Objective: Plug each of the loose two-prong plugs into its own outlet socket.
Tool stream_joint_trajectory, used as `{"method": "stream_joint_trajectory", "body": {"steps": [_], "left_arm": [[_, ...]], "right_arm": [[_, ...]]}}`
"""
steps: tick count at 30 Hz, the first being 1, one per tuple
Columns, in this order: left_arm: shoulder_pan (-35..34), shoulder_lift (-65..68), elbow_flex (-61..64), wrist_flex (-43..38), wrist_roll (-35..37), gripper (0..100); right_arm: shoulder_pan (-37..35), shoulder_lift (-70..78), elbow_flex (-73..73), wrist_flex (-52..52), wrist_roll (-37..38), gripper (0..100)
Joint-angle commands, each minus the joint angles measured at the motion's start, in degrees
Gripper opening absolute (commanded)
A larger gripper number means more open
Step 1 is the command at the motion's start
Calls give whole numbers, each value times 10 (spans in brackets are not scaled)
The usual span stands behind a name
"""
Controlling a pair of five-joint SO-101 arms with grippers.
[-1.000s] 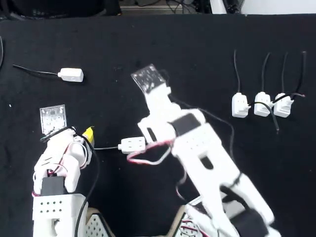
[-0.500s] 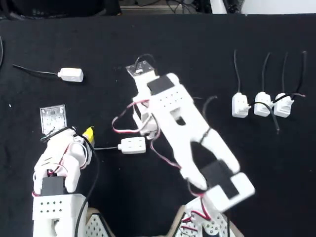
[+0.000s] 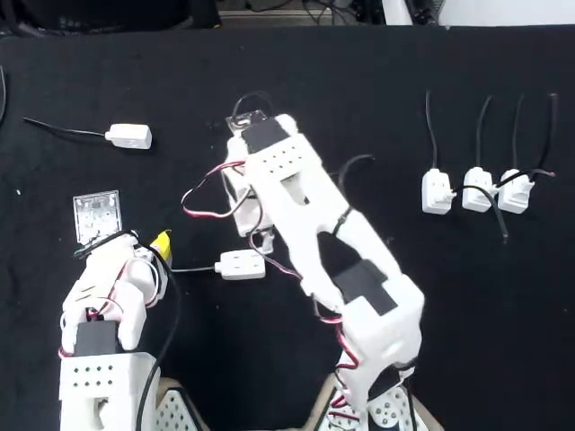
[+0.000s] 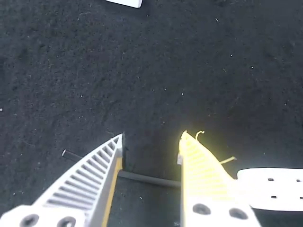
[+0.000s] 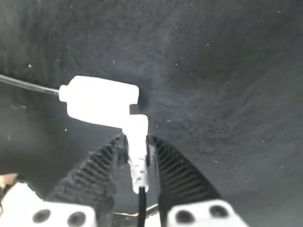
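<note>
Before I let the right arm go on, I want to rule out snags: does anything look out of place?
One thing: the left gripper sits open astride the black cord of the nearby socket, so that cord could snag. The plug in the right gripper looks straight.

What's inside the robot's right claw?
A white plug with a black cable, pinched in the right gripper. The fingers cover the plug's sides, and I can't make out its prongs.

Matt black cloth table [image 3: 359,81]; smooth white plastic plug [image 5: 136,135]; ribbed plastic fingers [image 5: 97,170].
</note>
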Motion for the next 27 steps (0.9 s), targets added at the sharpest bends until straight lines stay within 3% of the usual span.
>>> {"method": "stream_joint_trajectory", "body": {"steps": [1, 15, 27], "left_arm": [[-1, -5, -7, -3, -4, 191], [-2, -5, -8, -3, -4, 191], [-3, -5, -8, -4, -4, 191]], "right_arm": [[-17, 5, -45, 9, -24, 12], [-21, 69, -44, 11, -28, 12], [-25, -1, -44, 18, -25, 12]]}}
